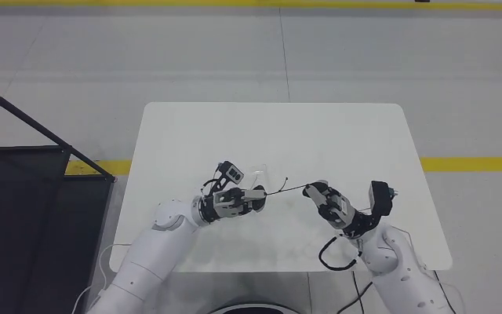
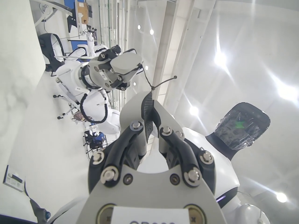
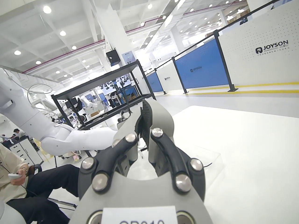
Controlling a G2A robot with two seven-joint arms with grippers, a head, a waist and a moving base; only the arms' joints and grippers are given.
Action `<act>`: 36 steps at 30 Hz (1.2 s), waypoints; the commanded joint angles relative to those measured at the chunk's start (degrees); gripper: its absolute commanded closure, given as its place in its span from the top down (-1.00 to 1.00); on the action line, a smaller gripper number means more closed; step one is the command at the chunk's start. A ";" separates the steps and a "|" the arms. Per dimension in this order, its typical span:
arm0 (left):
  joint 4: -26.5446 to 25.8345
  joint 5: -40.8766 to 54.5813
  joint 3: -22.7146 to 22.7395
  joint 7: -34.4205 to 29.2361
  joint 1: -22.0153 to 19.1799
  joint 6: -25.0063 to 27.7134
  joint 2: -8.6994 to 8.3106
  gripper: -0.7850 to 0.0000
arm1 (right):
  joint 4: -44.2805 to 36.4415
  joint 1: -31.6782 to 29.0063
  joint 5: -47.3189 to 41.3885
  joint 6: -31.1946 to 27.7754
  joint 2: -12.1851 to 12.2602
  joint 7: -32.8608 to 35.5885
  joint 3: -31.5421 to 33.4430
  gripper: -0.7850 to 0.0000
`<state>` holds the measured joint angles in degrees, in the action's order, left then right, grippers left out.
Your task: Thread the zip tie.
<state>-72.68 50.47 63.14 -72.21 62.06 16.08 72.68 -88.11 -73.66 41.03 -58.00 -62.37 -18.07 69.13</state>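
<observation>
The left pincer (image 2: 149, 100) has its two ribbed pads pressed together, with no gap showing, and pinches one end of a thin black zip tie (image 2: 163, 82) at the very tips. From there the strap runs across open air to the right pincer (image 3: 143, 115), which is also closed and grips the far end. A short spur of the strap sticks out to one side, just beyond the left pincer's tips. Whether the tail has already passed through the locking head is too small to tell.

Seen from above, both pincers hang over the near half of the white table (image 1: 353, 141), facing each other a little apart, and the tie bridges the space between them, clear of the surface.

The tie is probably very light, springy and smooth, so it may bend or slip under a loose grip. Holding it close to the head and close to the tail tip should keep the free length short and steady.
</observation>
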 commanded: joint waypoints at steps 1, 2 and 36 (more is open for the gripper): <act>0.10 -0.73 0.00 -0.32 0.02 -0.10 -0.05 -1.00 | 0.05 0.01 -0.17 0.00 0.03 -0.30 -0.11 -1.00; 0.10 -1.07 -0.05 -0.44 0.04 -0.27 -0.07 -1.00 | 0.14 0.00 -0.43 0.00 0.02 -0.64 -0.14 -1.00; 0.72 -5.18 -1.01 -0.82 0.30 0.22 -0.06 -1.00 | 1.32 0.80 -4.81 0.00 1.14 -2.50 -1.85 -1.00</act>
<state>-71.80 45.19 62.13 -73.10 62.34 16.18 72.60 -86.79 -73.02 36.08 -58.00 -61.30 -21.39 67.47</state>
